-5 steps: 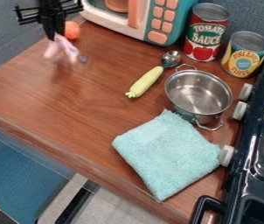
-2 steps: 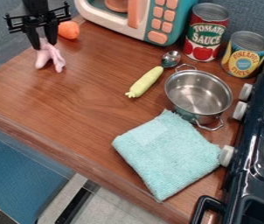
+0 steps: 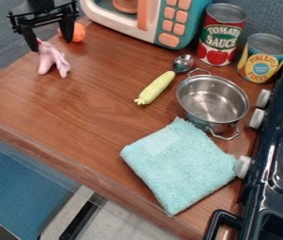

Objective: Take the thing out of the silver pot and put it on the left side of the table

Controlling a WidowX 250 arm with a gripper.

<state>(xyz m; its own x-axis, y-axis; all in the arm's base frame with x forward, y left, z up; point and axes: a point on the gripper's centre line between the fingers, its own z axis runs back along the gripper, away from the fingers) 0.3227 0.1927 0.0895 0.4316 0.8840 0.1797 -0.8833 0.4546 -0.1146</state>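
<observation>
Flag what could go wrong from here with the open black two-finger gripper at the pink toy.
The black gripper's spread fingers stand close around the top of the pink toy, so one might snag and drag or tip it as the arm leaves. In this view one finger overlaps the round orange object; a sideways swing could knock that.

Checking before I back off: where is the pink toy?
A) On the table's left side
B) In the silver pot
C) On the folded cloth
A: the pink toy rests on the left of the table, below the open gripper, away from the silver pot.
</observation>
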